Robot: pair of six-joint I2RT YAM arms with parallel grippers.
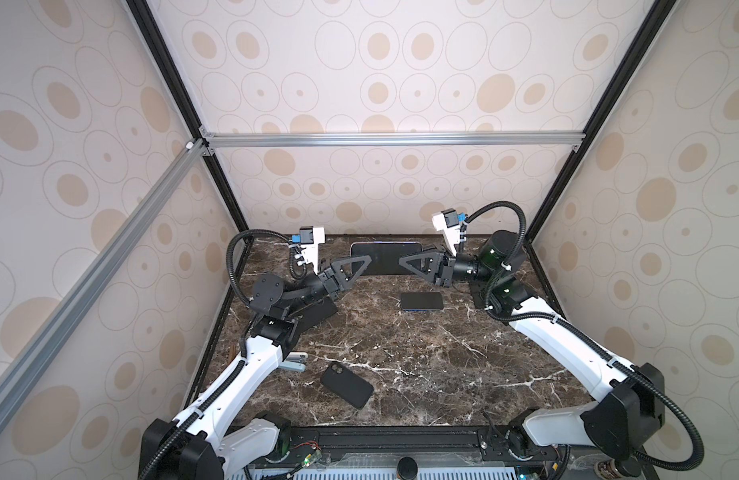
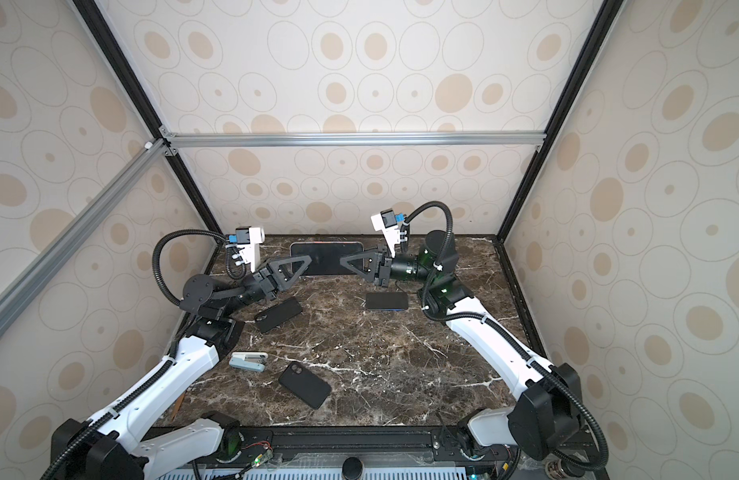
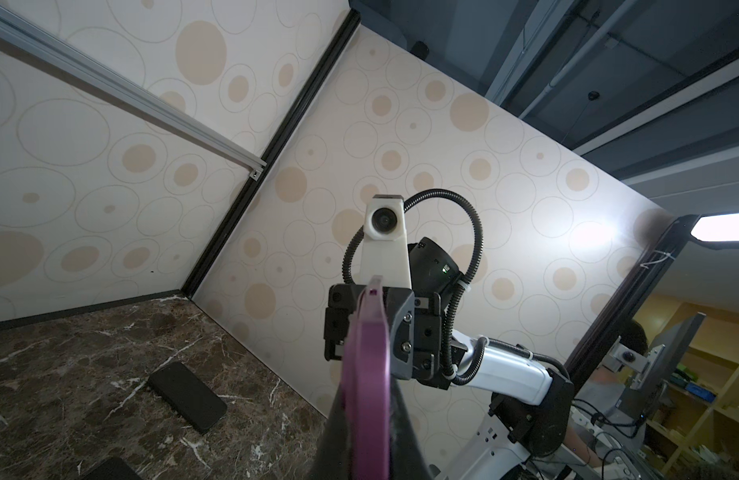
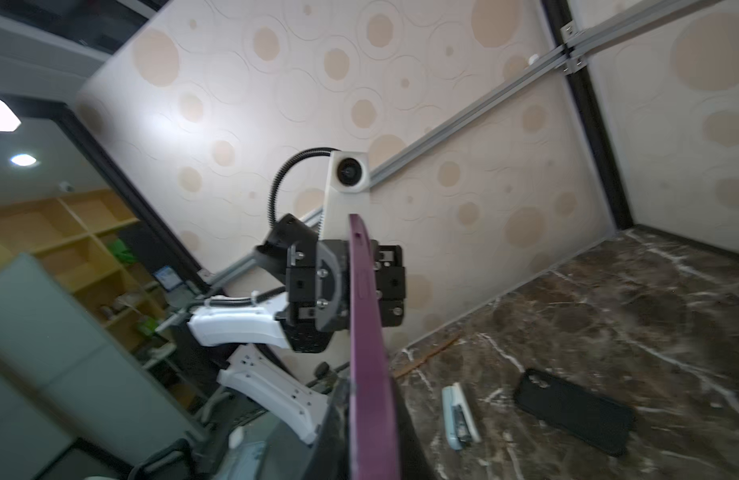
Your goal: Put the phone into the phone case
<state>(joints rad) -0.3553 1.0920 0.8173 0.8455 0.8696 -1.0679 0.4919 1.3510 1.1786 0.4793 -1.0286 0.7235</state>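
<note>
Phone is held above the far side of the table, with left gripper and right gripper each clamped on one end. It is judged rigid, light, slick-faced and breakable; end grips suit it. Black phone case lies flat nearer the front.

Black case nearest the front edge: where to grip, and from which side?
Grip the black case across its two long edges near mid-length, clear of the camera cutout at its far end. It lies flat, back up, slanted on the table, so likely best to come straight down with the end effector turned to match the slant.
</note>
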